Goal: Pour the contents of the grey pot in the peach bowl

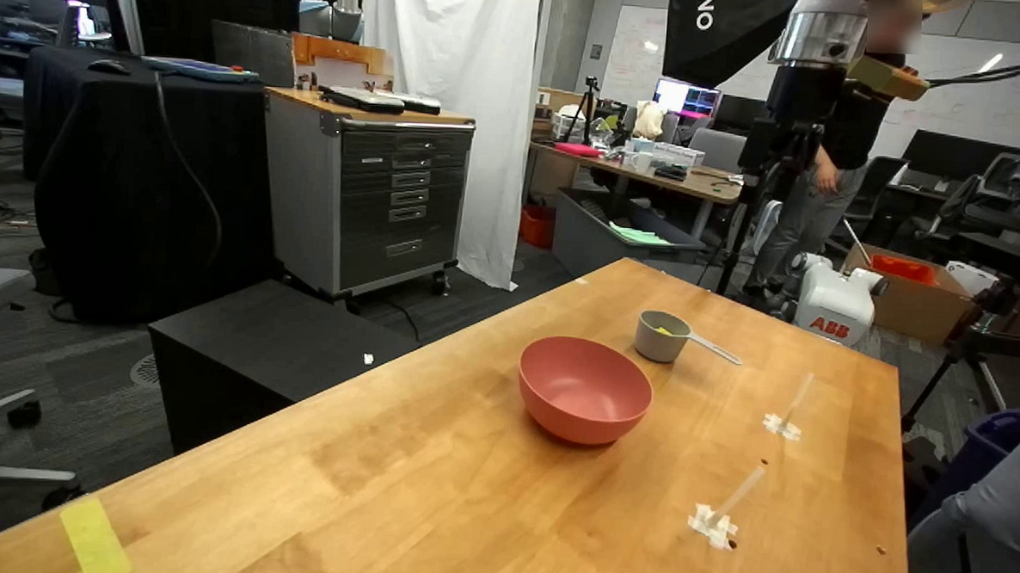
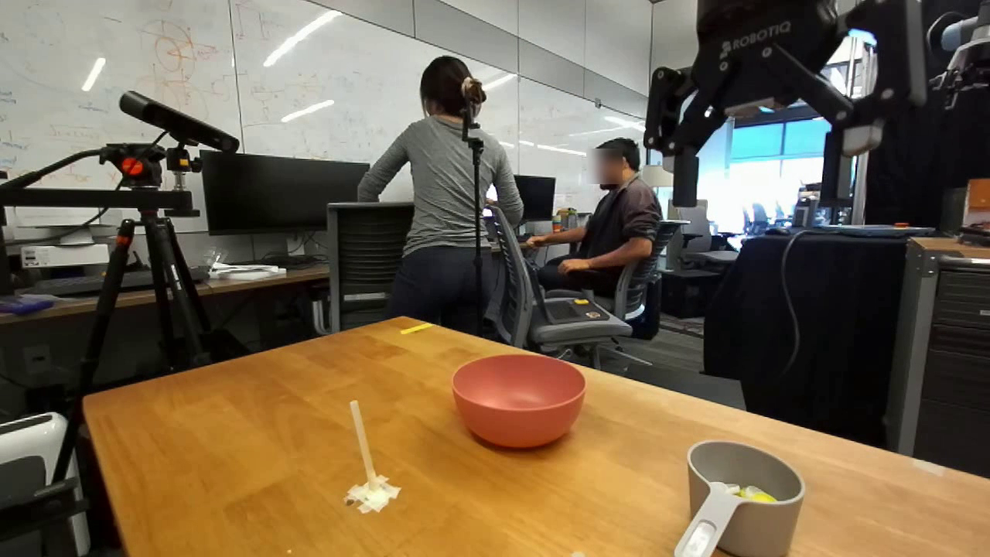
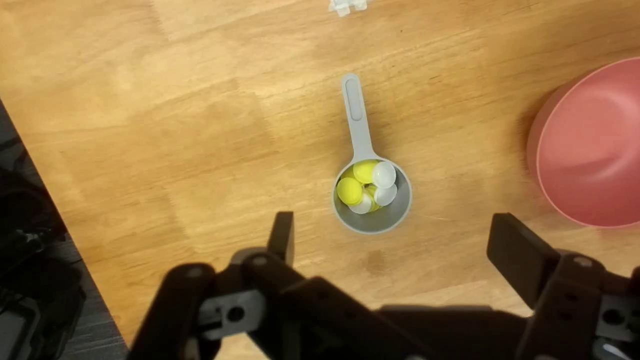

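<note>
The grey pot stands upright on the wooden table, with its handle pointing away from the gripper in the wrist view. It also shows in an exterior view. The contents, several small yellow and whitish rounded pieces, lie inside the pot. The peach bowl stands upright beside the pot; it also shows in an exterior view and, cut off, at the wrist view's right edge. Its visible inside is bare. My gripper is open and empty, well above the table; its fingers are spread wide.
Two thin pale sticks stand up from white tape on the table. One such stick shows in an exterior view. Yellow tape marks a far corner. The table edge runs near the pot. People are beyond the table.
</note>
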